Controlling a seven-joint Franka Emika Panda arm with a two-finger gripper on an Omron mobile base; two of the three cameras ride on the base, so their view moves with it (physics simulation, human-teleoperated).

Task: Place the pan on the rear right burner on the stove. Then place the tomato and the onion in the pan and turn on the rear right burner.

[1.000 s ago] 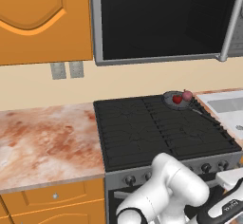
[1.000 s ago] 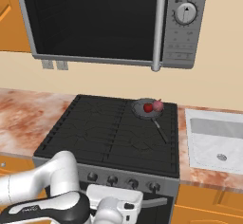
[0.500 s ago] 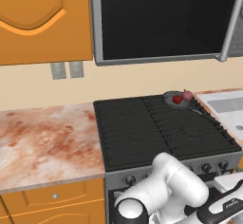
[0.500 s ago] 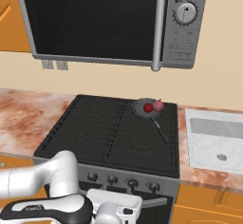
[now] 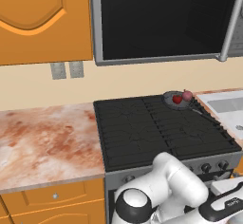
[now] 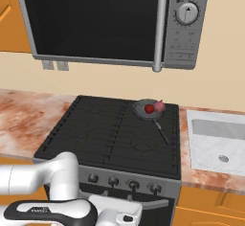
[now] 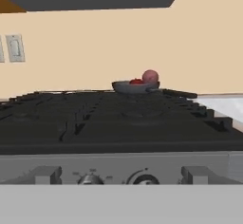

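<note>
pan (image 6: 147, 110) on rear right burner (image 5: 182, 105) of stove (image 6: 95, 134), tomato (image 6: 150, 108) and onion (image 6: 159, 107) inside | pincer fully open, empty, low at front panel | we should square onto the correct knob (image 7: 144, 179) before pinching | hand view shows knobs close; base views show pan contents

In the left base view the microwave (image 5: 166, 21) is cut off by the top and right edges, and the sink (image 5: 227, 108) by the right edge. In the hand view the tomato (image 7: 136, 81) is mostly hidden behind the pan (image 7: 134, 87) rim near centre.
</note>
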